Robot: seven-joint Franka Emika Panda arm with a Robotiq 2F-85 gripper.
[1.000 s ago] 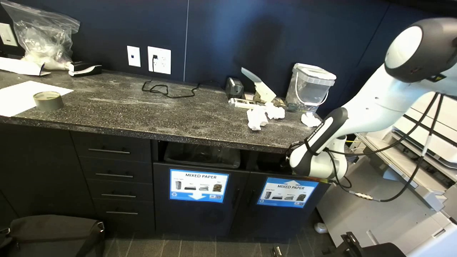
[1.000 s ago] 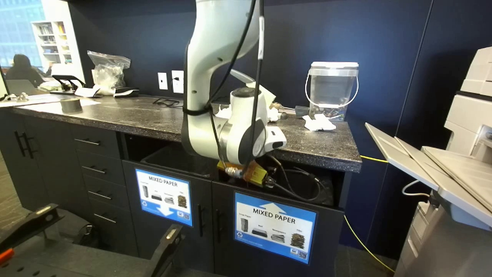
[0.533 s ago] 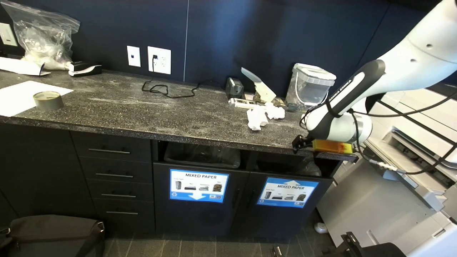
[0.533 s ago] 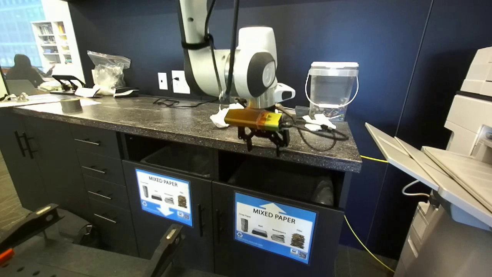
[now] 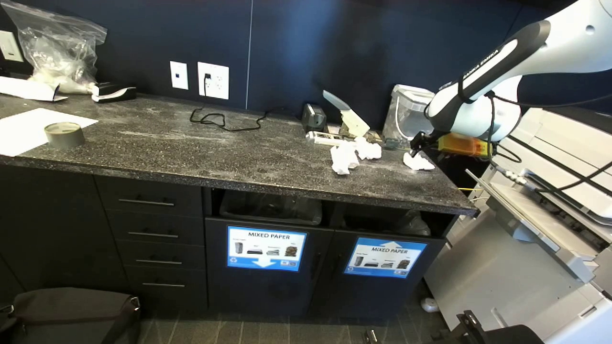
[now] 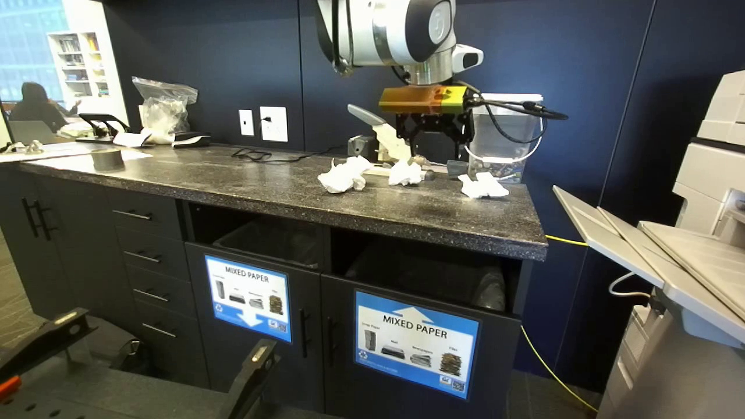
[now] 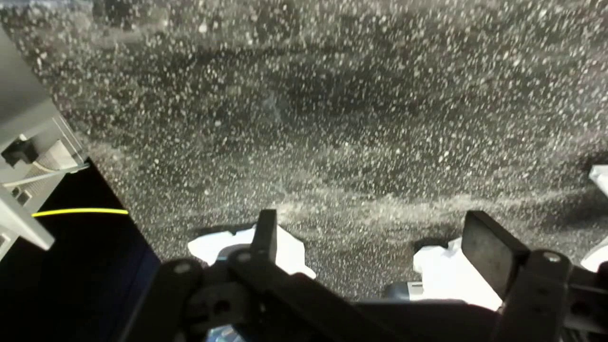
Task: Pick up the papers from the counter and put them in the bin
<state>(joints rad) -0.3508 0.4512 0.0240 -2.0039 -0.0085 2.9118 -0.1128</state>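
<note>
Arm (image 6: pixel 384 35): cut off by the picture edge in both exterior views. Clear bucket (image 5: pixel 411 113): partly covered by the arm; contents (image 6: pixel 512 173) at its base too small to identify. Wrist view: pincer (image 7: pixel 380 242) cut off at the bottom edge and masking parts of two crumpled papers (image 7: pixel 456 278). White items (image 7: pixel 596 256) at the right edge truncated; identity not established. Bins (image 5: pixel 272 220): interiors too dark to assess. Signs (image 6: pixel 416 343): lowest print illegibly small. Background person (image 6: pixel 36 110): blurred, face not discernible. Printer (image 5: pixel 507 277): cut off at right in both exterior views.
</note>
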